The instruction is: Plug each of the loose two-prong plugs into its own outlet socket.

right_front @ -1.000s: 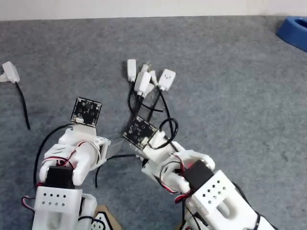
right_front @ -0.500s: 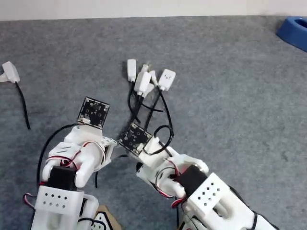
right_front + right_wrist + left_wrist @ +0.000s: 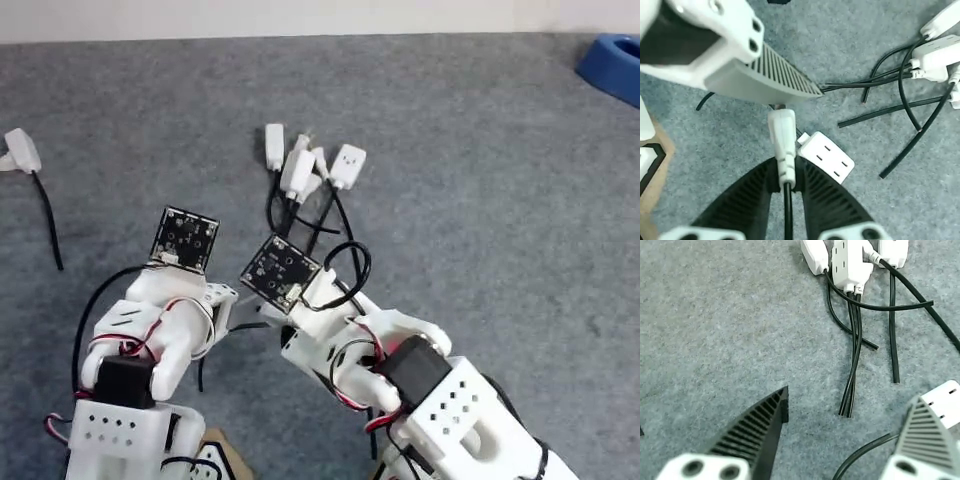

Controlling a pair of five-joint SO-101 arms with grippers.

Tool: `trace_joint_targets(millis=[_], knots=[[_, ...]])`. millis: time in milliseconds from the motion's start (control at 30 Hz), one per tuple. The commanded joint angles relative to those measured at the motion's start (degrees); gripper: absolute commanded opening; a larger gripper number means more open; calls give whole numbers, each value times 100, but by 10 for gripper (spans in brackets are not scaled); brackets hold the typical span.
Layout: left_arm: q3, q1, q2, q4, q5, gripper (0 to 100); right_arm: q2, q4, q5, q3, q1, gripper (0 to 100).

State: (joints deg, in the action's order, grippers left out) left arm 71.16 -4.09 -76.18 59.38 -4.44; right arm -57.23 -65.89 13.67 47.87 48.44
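Right gripper (image 3: 785, 175): jaws pinch a white two-prong plug (image 3: 782, 135); its black cord runs back between the fingers.
Plug's place: near centre of the table, between the two arms, tip pointing at the other arm's ribbed finger.
Beside it: white outlet socket (image 3: 826, 156), just right of the plug, lying flat, slots up.
Left gripper (image 3: 851, 396): jaws spread wide over grey carpet (image 3: 715, 315).
Farther off: socket cluster (image 3: 305, 160), black cords trailing nearward.
Far left: white outlet socket, well apart.
Far right: blue object (image 3: 612, 65).
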Motion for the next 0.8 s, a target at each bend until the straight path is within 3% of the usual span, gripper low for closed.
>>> trace_joint_targets(millis=[0,133,333,567,767], knots=[[22,-215,66,-9,18,365,-92,48,-35,-426,-251,5],[119,-418,40,-53,18,365,-92,22,-26,-391,-277,5],[119,198,22,-237,35,365,-92,4,185,-75,-277,5],[145,251,48,-273,35,365,-145,-259,378,312,-303,5],[145,251,48,-273,35,365,-92,-760,1178,312,-1420,9]])
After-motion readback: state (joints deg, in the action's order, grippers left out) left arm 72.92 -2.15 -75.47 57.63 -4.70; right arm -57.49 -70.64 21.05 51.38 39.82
